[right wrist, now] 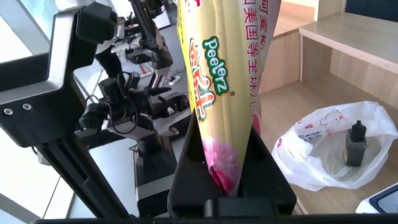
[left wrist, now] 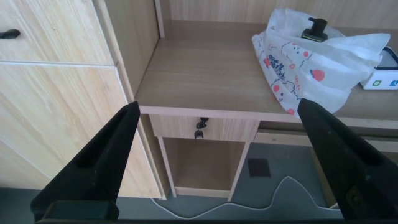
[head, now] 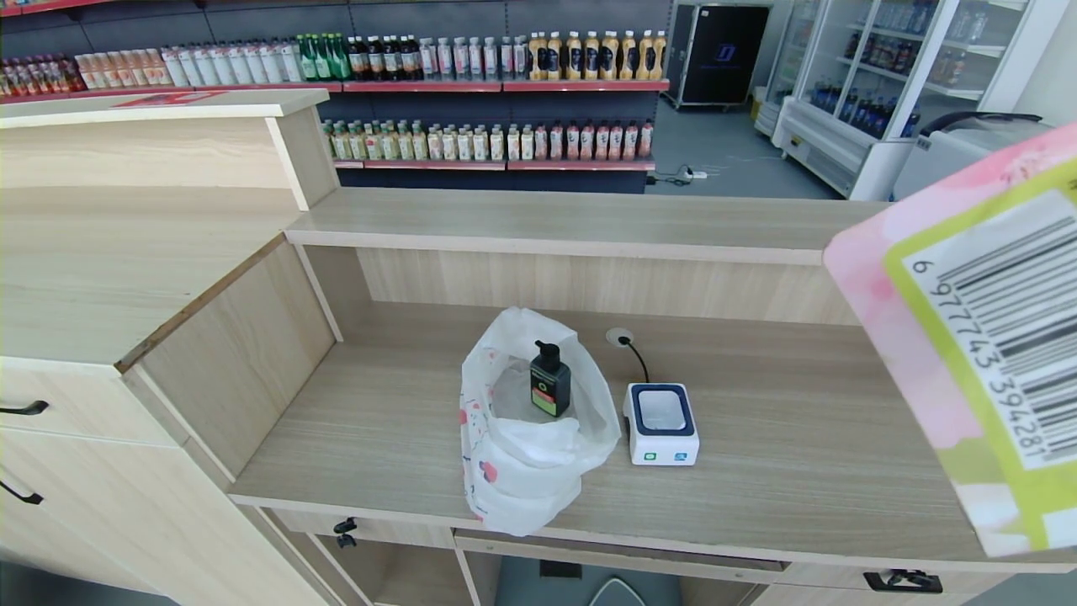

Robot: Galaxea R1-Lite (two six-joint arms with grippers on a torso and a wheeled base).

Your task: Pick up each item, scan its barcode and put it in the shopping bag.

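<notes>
Pink-and-green packet: soft pouch with a barcode on a white, green-bordered label. It is held high and close to the head camera on the robot's right, tilted, barcode face toward that camera, well above the counter. In the right wrist view the packet rises out of the right gripper, whose black fingers are clamped on its lower end, one on each side.

Shopping bag: white plastic with small red and blue prints. It sits slumped on the light wood counter near the front edge, mouth open upward. It also shows in the left wrist view and the right wrist view.

Pump bottle: black with a green and red label, upright inside the shopping bag. Its pump head stands above the bag's rim in the left wrist view.

Scanner: white box with a dark-framed window facing up, on the counter just beside the bag, on the robot's right of it. A black cable runs from its rear to a round port in the counter top.

Left gripper: two black fingers spread wide apart, holding nothing. It hangs out in front of the counter's front edge, toward its left end, facing a drawer with a key in the lock.

Background: shelves of bottled drinks behind the counter.
</notes>
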